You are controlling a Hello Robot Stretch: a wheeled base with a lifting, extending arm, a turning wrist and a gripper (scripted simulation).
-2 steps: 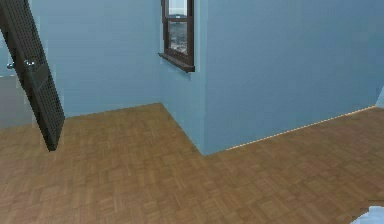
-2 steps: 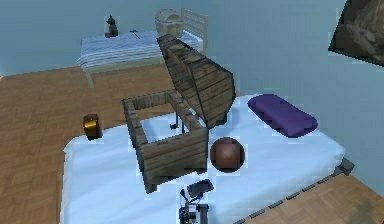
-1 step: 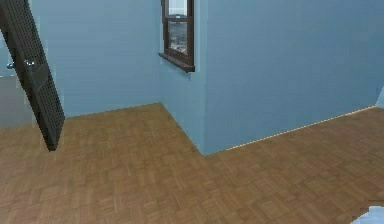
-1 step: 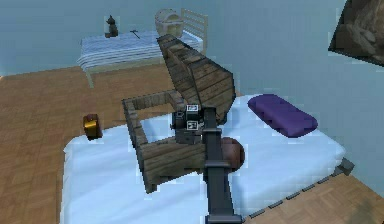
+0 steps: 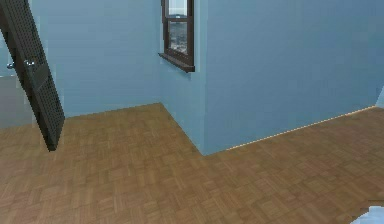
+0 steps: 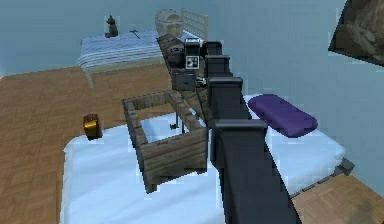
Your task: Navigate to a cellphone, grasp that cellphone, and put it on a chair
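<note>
Ahead of you, the forward view gives one dark door (image 5: pixel 35 75) swung open at the left, one dark-framed window (image 5: pixel 178 35), and a blue wall corner (image 5: pixel 205 90) jutting into the wooden floor (image 5: pixel 120 170). The floor lies bare on both sides of that corner, wider on the left toward the door.

The arm side view gives you two beds. The near bed (image 6: pixel 110 175) is white and carries one wooden crate (image 6: pixel 170 160) and one purple pillow (image 6: pixel 282 113). The far bed (image 6: pixel 120 50) has a striped cover and one small dark figure (image 6: pixel 110 24) on it. A strip of floor runs between them, with one small brown thing (image 6: pixel 92 125) on the near bed's edge.

The arm (image 6: pixel 245 160) reaches over the near bed past the crate. The gripper (image 6: pixel 180 58) sits in front of a pale slatted thing (image 6: pixel 180 20), and you cannot tell whether it holds anything. You cannot tell which small blob, if any, is the cellphone.
</note>
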